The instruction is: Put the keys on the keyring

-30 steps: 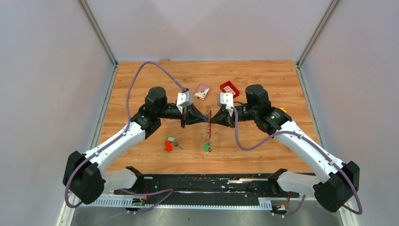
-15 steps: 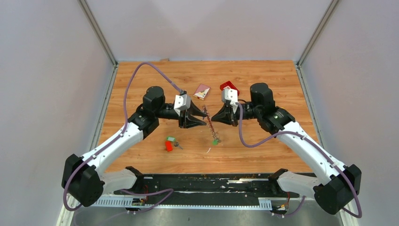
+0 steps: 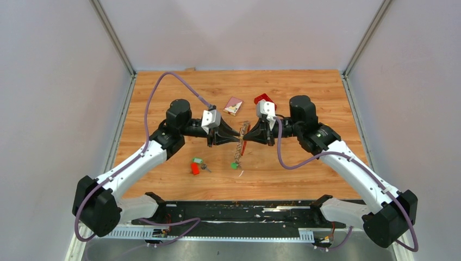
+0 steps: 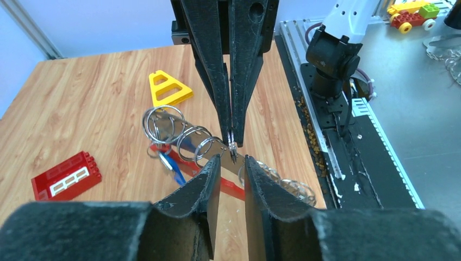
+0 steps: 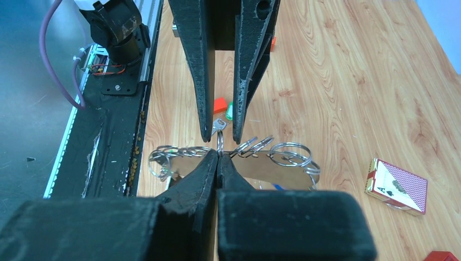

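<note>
The keyring (image 3: pixel 238 151), a grey metal strip strung with wire rings, hangs between both grippers above the table. My right gripper (image 3: pixel 244 136) is shut on one of its rings (image 5: pixel 218 155). My left gripper (image 3: pixel 238 136) faces it tip to tip, and its jaws (image 4: pixel 232 160) stand a little apart on either side of that ring without touching it. A green key (image 3: pixel 234 165) dangles at the strip's low end. A blue key (image 4: pixel 173 167) and the red arc (image 4: pixel 235 188) hang under the strip (image 4: pixel 187 142). Another green key (image 3: pixel 198 161) lies on the table.
A small red block (image 3: pixel 194 169) lies beside the loose green key. A card box (image 3: pixel 233 105) and a red gridded tray (image 3: pixel 263 99) sit behind the grippers. A yellow triangle frame (image 4: pixel 168 87) lies beyond the right arm.
My left gripper let go of the ring, drew back with wide jaws, then came in again with narrower jaws. The hanging keyring swung right and back left. The right gripper stayed shut.
</note>
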`<state>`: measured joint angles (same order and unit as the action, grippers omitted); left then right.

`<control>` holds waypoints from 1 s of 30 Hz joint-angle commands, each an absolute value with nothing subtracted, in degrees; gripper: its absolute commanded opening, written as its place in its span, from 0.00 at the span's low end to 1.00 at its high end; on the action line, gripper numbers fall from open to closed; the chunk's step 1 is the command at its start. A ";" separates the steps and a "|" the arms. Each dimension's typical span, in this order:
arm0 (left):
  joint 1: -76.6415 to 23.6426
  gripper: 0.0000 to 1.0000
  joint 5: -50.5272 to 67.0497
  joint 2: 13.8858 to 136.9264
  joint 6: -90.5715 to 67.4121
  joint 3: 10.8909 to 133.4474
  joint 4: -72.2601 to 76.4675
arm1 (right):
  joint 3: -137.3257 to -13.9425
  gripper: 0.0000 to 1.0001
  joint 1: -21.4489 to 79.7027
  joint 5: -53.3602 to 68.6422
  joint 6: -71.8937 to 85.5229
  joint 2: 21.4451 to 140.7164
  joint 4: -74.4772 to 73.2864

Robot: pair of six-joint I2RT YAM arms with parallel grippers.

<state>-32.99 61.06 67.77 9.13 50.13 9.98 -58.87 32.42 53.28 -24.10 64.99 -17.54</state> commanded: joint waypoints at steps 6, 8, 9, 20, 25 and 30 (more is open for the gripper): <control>-33.90 0.22 62.18 69.15 4.87 50.54 16.21 | -58.23 0.00 32.23 53.66 -21.02 64.39 -11.67; -34.08 0.21 62.20 69.31 4.31 50.54 16.66 | -58.10 0.00 32.24 53.44 -21.07 64.56 -11.61; -34.16 0.19 62.08 69.29 4.00 50.54 16.93 | -58.05 0.00 32.24 53.36 -21.06 64.64 -11.53; -34.70 0.00 51.09 70.63 18.64 63.38 -16.98 | -57.36 0.19 32.24 48.28 -25.30 63.16 -13.46; -37.33 0.00 42.87 74.78 26.44 73.23 -35.34 | -57.67 0.34 32.24 48.75 -27.63 62.40 -14.92; -39.05 0.00 40.96 75.49 26.29 74.58 -36.96 | -57.84 0.36 32.24 50.32 -27.55 62.79 -15.18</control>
